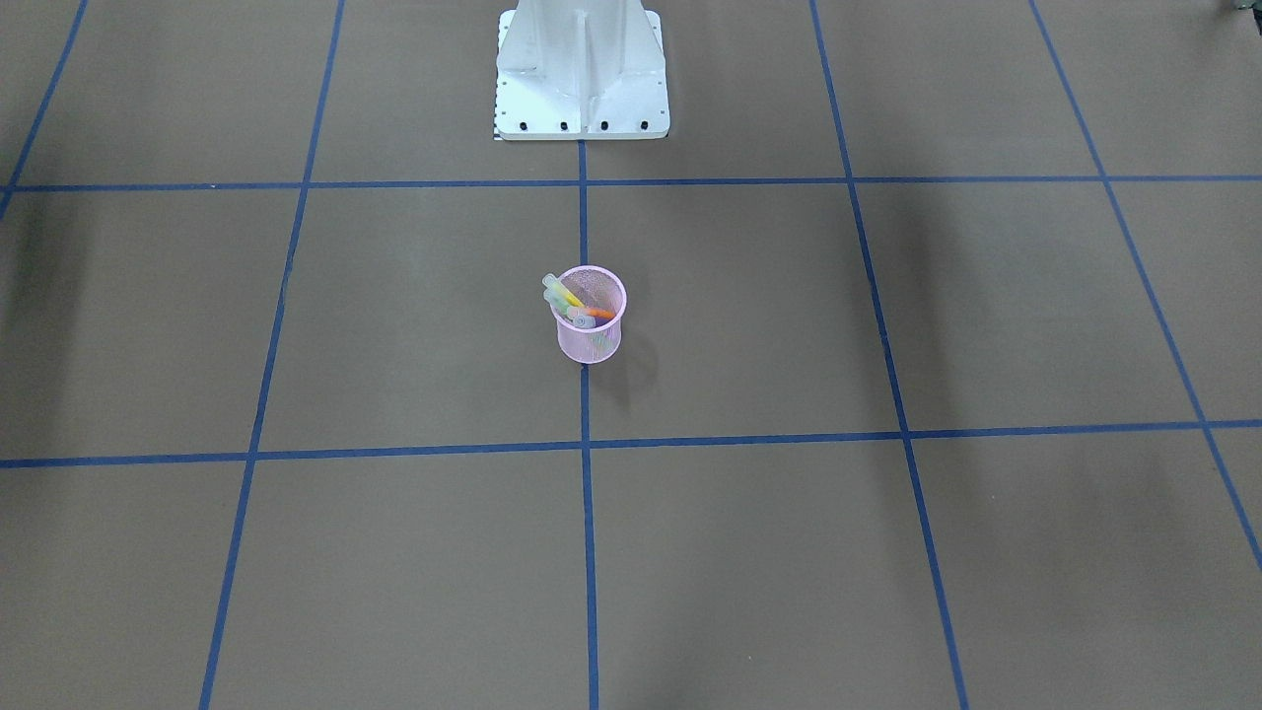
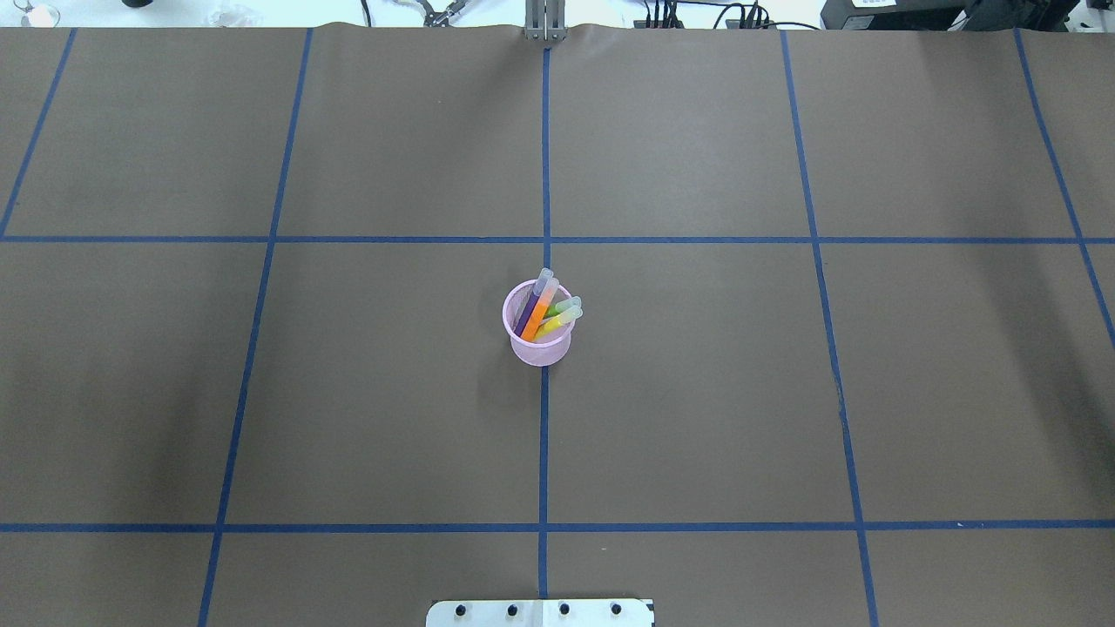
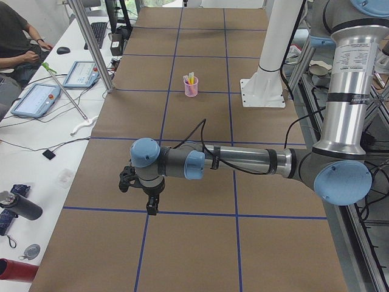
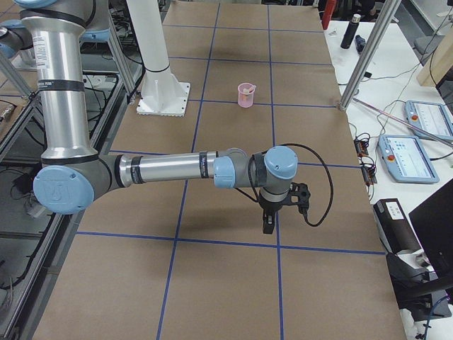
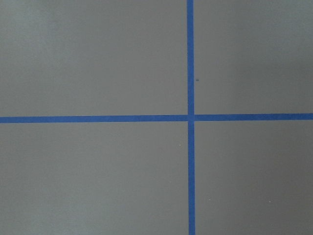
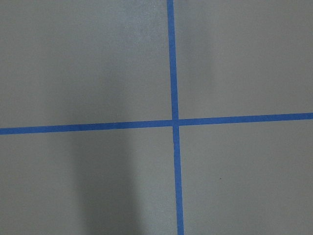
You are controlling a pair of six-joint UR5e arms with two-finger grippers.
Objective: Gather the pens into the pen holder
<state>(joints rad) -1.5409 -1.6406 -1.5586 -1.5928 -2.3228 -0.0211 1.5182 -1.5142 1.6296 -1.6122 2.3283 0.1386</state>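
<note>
1. Four pens [image 2: 545,311] stand inside the pen holder [image 2: 541,351], at bench [image 2: 348,392] centre.
2. Task looks finished; nothing left to collect.
3. Left gripper [image 3: 152,207] and right gripper [image 4: 267,227] hang well away; opening: cannot tell.

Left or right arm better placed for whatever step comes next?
Neither, as far as I can tell. All four pens already stand in the pen holder; none lies on the table. Left tool and right tool hang over opposite table ends, about equally far from it.
</note>
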